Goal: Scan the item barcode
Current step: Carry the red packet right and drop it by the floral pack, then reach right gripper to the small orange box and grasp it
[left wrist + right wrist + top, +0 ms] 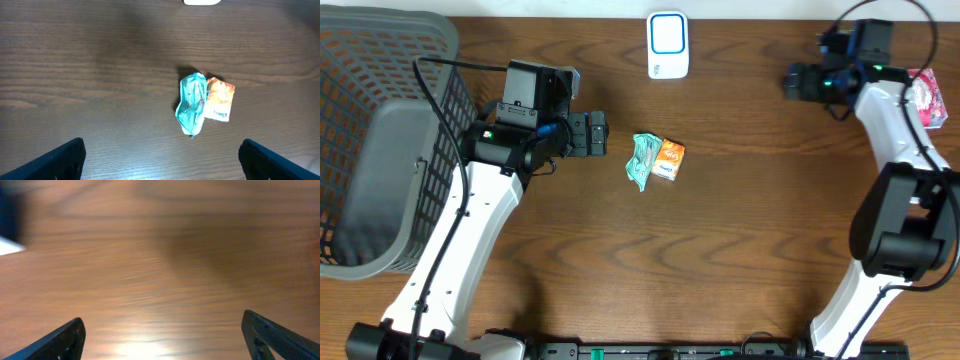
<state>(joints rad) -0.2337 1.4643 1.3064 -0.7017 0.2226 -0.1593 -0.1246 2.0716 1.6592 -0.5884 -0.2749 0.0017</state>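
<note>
Two small packets lie side by side mid-table: a crumpled teal packet [642,161] [191,104] and an orange packet [669,160] [219,99]. No barcode shows on either. The white and blue scanner [667,45] rests at the far edge; only its lower rim [201,1] appears in the left wrist view. My left gripper [599,133] [162,167] is open just left of the packets, with bare wood between its fingers. My right gripper [790,82] [165,342] is open over bare table at the far right, holding nothing.
A grey mesh basket [380,60] fills the left end of the table. A pink packet [928,98] lies at the right edge beside the right arm. A white patch [7,245] shows at the left of the blurred right wrist view.
</note>
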